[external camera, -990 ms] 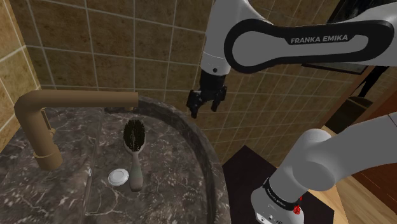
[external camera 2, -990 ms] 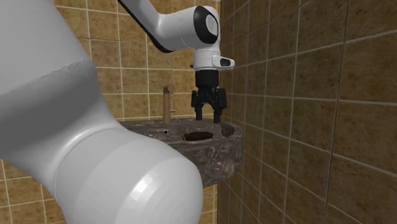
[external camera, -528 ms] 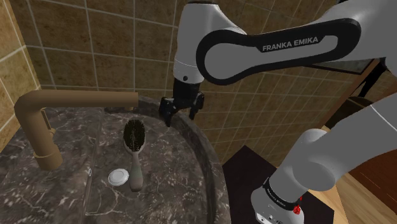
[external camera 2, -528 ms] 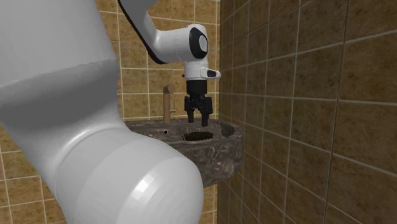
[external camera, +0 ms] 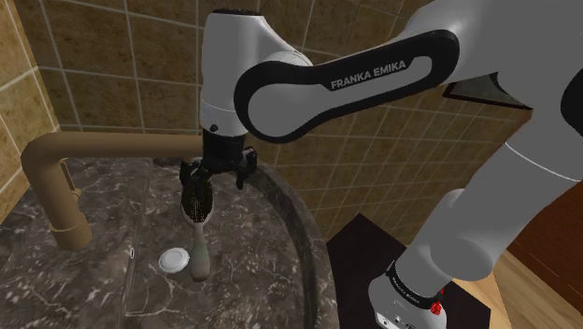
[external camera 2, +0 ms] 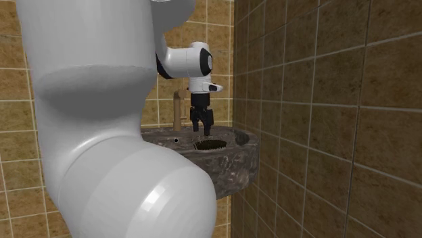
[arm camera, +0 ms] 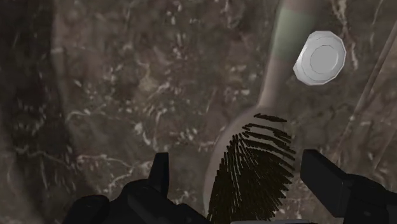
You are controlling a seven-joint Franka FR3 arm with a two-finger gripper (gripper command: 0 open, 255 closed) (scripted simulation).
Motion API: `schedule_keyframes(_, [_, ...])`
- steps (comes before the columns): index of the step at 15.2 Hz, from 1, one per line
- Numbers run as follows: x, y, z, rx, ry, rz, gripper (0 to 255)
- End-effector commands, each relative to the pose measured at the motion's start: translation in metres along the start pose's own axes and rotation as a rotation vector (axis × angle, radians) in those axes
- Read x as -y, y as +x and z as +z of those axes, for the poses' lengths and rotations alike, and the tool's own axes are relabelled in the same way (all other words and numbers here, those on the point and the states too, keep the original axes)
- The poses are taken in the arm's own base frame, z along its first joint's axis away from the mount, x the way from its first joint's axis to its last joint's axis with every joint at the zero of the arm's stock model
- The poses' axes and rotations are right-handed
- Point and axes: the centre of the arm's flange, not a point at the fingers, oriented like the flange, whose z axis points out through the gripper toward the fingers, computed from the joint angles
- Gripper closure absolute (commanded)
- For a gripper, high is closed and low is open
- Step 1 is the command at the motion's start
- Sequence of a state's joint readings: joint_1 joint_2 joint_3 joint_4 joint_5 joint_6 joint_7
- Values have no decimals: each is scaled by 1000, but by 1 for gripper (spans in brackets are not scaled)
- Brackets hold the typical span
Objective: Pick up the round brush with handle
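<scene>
The brush (external camera: 197,213) lies flat in the dark marbled sink (external camera: 271,252), its dark bristles facing up and its pale grey handle (external camera: 199,258) pointing toward the sink's front. My black gripper (external camera: 215,177) hangs open just above the bristle head. In the wrist view the oval bristle pad (arm camera: 253,167) lies between the two spread fingers (arm camera: 160,174), which do not touch it, and the handle (arm camera: 284,60) runs away from the gripper. In the second exterior view the gripper (external camera 2: 201,126) points down over the bristles (external camera 2: 209,144).
A tan faucet (external camera: 58,182) stands at the shoulder view's left, its spout reaching over the basin close to the gripper. A white round drain plug (external camera: 173,260) sits beside the brush handle. Brown tiled walls stand close behind the sink (external camera 2: 230,159).
The arm has swung toward the shoulder view's left and lowered, bringing the open gripper from beside the sink's rim to just above the brush head. The brush has not moved.
</scene>
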State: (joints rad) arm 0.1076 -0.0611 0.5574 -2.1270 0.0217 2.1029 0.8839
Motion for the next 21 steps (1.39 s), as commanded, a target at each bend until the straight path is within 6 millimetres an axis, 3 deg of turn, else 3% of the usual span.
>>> schedule_keyframes(1, [26,6,9,-6,10,13,0])
schedule_keyframes(2, [34,7,11,-8,13,17,0])
schedule_keyframes(11, [34,6,51,-8,13,17,0])
schedule_keyframes(12, [33,6,51,-8,13,17,255])
schedule_keyframes(21, [34,6,51,-8,13,17,255])
